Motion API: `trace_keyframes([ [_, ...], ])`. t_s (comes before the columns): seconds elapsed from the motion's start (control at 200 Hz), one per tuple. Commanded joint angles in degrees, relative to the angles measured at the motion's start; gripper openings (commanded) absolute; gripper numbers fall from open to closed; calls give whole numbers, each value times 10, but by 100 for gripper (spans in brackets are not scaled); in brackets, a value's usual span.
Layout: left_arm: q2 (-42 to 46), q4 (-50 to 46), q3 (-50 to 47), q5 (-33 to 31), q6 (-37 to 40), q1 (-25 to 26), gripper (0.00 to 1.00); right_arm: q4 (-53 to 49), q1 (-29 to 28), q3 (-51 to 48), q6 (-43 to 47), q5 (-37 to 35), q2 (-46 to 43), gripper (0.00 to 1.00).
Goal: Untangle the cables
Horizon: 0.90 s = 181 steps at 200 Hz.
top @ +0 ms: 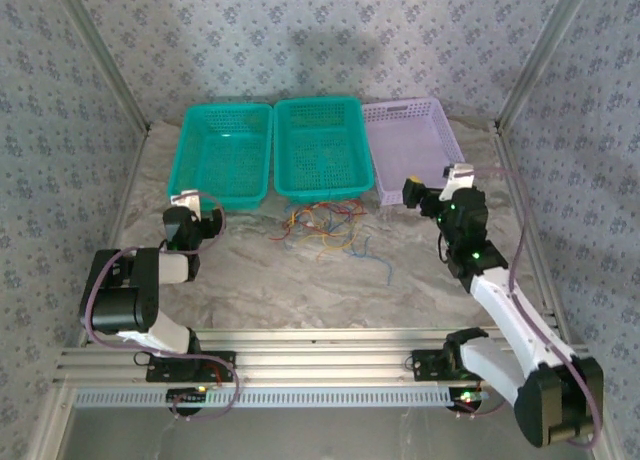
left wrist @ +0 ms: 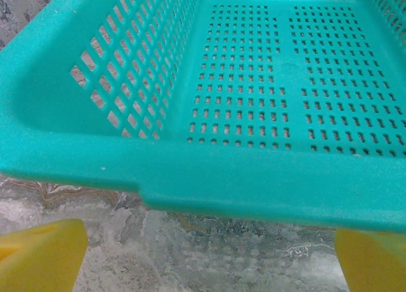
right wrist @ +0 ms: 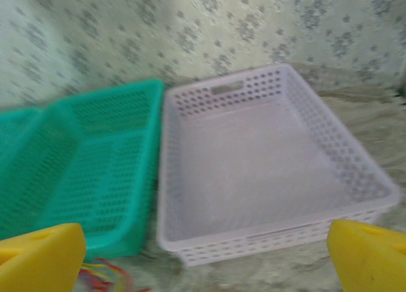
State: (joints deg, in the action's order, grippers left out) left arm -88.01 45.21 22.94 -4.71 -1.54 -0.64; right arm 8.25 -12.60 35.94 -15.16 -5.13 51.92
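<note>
Several thin red, yellow-orange and blue cables (top: 318, 223) lie tangled on the marble-patterned table (top: 300, 280), just in front of the middle teal plastic basket (top: 320, 145). Left yellow fingers (left wrist: 39, 254) spread wide, empty, facing the left teal plastic basket (left wrist: 254, 184). Right yellow fingers (right wrist: 368, 254) wide apart, empty, near the lilac perforated basket (right wrist: 254, 171).

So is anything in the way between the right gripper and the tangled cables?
Nothing visible. Only bare marbled tabletop lies between the right gripper and the tangle of thin red, yellow-orange and blue cables; the lilac plastic basket sits farther back, off that line.
</note>
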Motion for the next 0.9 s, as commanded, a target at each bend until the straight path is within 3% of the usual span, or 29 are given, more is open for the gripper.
trace_keyframes([
  [0.0,0,15,7,2,0,3,100,-42,6,-7,-107,101,-56,100],
  [0.075,0,15,8,2,0,2,100,-37,7,-20,-104,133,-87,100],
  [0.26,0,15,7,3,-1,2,100,-46,2,-45,-116,112,-118,100],
  [0.44,0,15,8,3,-1,1,100,-128,-15,-17,-74,82,-121,100],
  [0.805,2,19,5,5,-1,1,100,-134,-32,-20,-78,77,-106,100],
  [0.899,40,-10,4,28,9,2,100,-141,-39,-15,-67,72,-94,100],
])
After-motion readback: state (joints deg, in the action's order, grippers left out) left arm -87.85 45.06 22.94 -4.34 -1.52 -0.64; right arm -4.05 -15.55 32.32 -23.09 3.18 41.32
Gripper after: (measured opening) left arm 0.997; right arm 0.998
